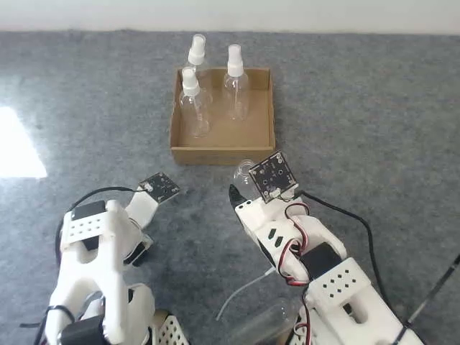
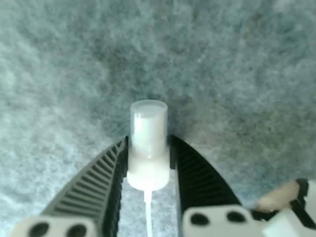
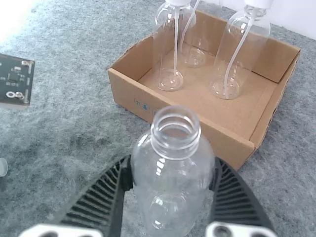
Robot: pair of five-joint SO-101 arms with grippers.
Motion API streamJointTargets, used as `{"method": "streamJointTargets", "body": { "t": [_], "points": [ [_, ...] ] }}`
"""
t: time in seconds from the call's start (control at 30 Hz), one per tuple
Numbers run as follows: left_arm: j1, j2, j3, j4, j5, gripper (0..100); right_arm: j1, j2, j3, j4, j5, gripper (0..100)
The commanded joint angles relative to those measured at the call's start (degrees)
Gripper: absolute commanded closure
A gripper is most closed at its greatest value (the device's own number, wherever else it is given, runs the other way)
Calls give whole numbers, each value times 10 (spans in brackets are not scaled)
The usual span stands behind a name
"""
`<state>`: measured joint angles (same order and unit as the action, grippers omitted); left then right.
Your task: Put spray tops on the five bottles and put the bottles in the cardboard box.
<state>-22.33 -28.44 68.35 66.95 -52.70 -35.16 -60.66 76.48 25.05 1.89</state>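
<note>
Well, at the left, the left hand (image 2: 148, 148) is closed on a white spray top (image 2: 148, 126), the ribbed fingers (image 2: 106, 173) pressing its collar from both sides and its thin dip tube (image 2: 148, 217) running back between them, above the grey worktop (image 1: 359, 108). Further right, the right hand (image 3: 171, 168) clasps an uncapped clear bottle (image 3: 173, 148) upright, just in front of the cardboard box (image 3: 232, 143), where three capped bottles (image 1: 236, 90) already stand.

The risk, as I judge it, lies in the meeting of the two. The slender tube may miss the narrow neck and bend against its rim. The thin-walled bottle may tilt or dent if the top is pressed down off-centre.

The left wrist view shows the hold on the top, which the arm hides from the high view. The right wrist view shows the open neck plainly. The high view alone shows the two arms standing apart, and what looks like another bottle (image 1: 269, 316) lying beside the right arm's base.
</note>
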Motion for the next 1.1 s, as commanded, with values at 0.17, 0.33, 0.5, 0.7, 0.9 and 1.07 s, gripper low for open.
{"method": "streamJointTargets", "body": {
  "t": [0.17, 0.33, 0.5, 0.7, 0.9, 1.07],
  "points": [
    [2, -19, -152, 134, 6, 986, 8, -11, -41, 4, 6, 858],
    [2, -19, -231, 210, 6, 986, 8, -11, -41, 4, 6, 858],
    [-3, -20, -296, 269, 6, 987, 8, -11, -41, 4, 6, 858],
    [1, -20, -412, 332, 28, 987, 8, -11, -41, 4, 6, 858],
    [2, -20, -470, 331, 89, 986, 7, -11, -41, 4, 6, 858],
    [2, -35, -470, 331, 89, 987, 7, -11, -41, 4, 6, 858]
  ]
}}
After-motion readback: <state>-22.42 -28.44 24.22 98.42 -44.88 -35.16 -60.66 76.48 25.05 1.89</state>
